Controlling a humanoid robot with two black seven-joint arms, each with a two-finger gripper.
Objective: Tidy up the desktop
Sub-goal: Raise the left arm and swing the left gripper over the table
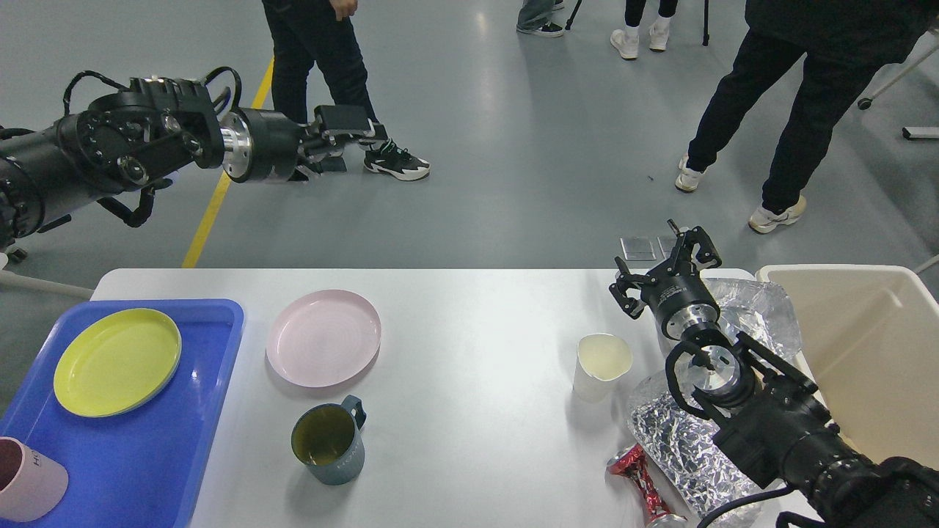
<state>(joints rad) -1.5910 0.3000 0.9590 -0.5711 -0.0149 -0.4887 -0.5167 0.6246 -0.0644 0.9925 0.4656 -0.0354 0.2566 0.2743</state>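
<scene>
The white desktop (477,345) carries a pink plate (323,347), a grey-blue mug (328,438), a white paper cup (600,364), a crushed red can (640,473) and crumpled silver foil (678,444). My left gripper (358,141) is open and empty, raised high beyond the table's far left edge, above the floor. My right gripper (653,258) is open and empty, hovering over the far right of the table, just behind the paper cup and beside more foil (763,308).
A blue tray (213,381) at the front left holds a yellow plate (117,361) and a pink cup (26,480). A cream bin (873,352) stands at the table's right end. People stand on the grey floor beyond the table.
</scene>
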